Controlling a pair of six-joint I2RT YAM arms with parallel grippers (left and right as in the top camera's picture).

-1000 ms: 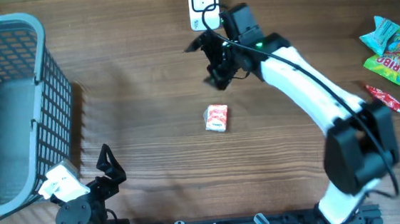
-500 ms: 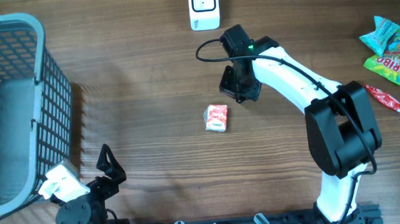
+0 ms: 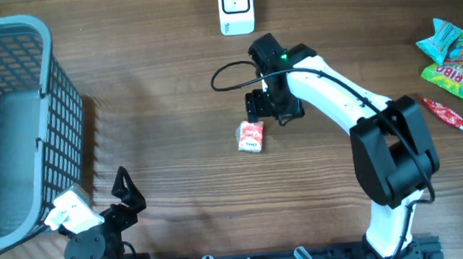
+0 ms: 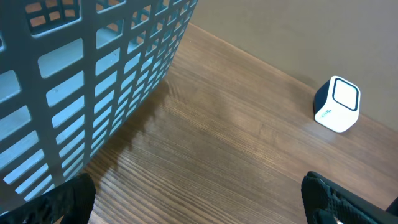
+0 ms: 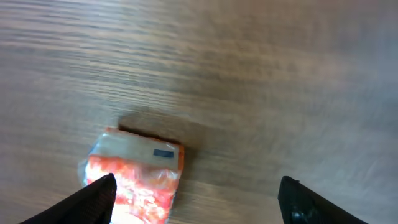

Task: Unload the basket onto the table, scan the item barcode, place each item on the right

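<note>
The item, a small red and white packet, lies flat on the wooden table near the middle. My right gripper hovers just behind it, open and holding nothing. In the right wrist view the packet sits low on the left, close to the left fingertip, and my right gripper stands wide with bare wood across the rest of the gap. The white scanner stands at the table's far edge; the left wrist view shows the scanner too. My left gripper rests open at the front left.
A grey-blue wire basket fills the left side, and the basket looms close in the left wrist view. Snack bags and a red wrapper lie at the right edge. A black cable loops beside the right wrist.
The right arm has swung from beside the scanner down towards the packet. The packet and the left arm have not moved.
</note>
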